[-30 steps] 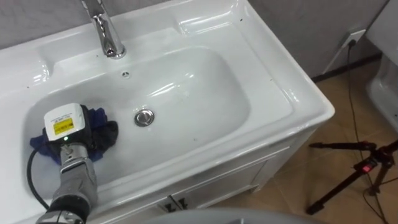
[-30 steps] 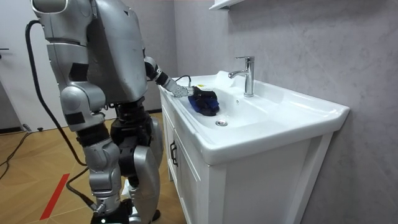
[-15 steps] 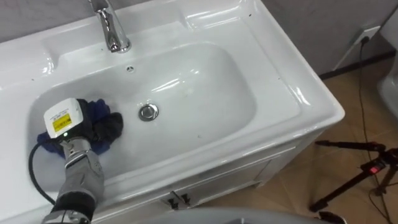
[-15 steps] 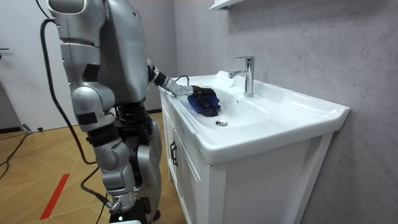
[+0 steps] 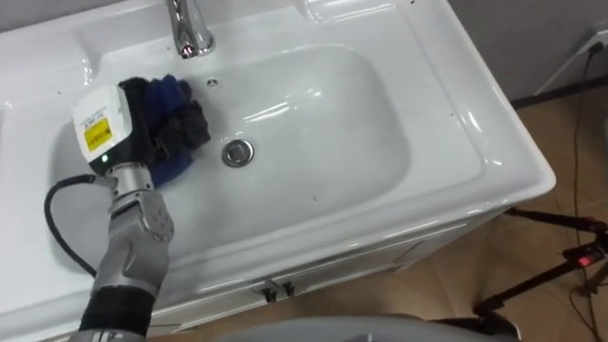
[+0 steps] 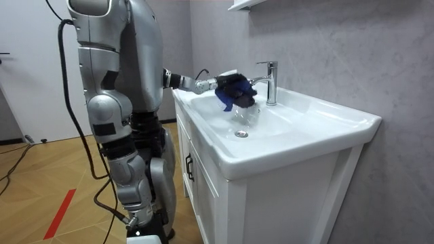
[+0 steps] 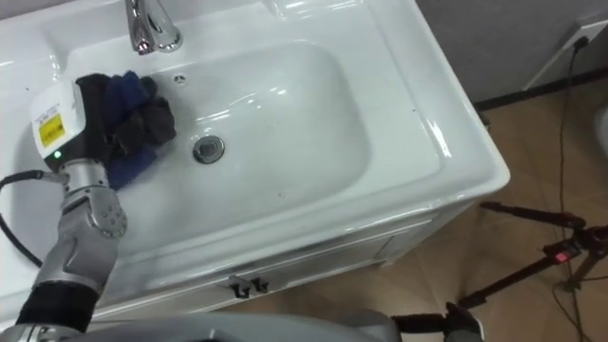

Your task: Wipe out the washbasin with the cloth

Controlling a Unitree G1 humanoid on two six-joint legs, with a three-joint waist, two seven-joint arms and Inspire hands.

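Step in hand: holding the cloth raised, at the back left of the bowl.

- Left hand [image 5: 142, 123] sits in the upper left of the left eye view. Its dark fingers [image 5: 182, 128] are curled round a bunched blue cloth [image 5: 169, 93], so the grip is closed on the cloth.
- The cloth hangs over the bowl, just below the tap [image 5: 190, 28] and to the left of the drain [image 5: 237, 152]. A loose fold hangs out beneath the hand.
- In the room view the hand and cloth [image 6: 234, 95] look raised off the bowl floor, close beside the tap [image 6: 269, 81]. Whether the cloth touches the back wall of the bowl I cannot tell.
- The robot stands upright at the front of the white cabinet [image 6: 203, 196], left arm stretched forward over the basin.

Judgement: early to middle of the job. The middle and right of the bowl, and the area round the drain, are probably not yet covered.

Next move calls for:
- pressing the cloth back down onto the surface;
- sweeping toward the drain and the right side;
- keeping the grip closed so the loose fold does not slip out.
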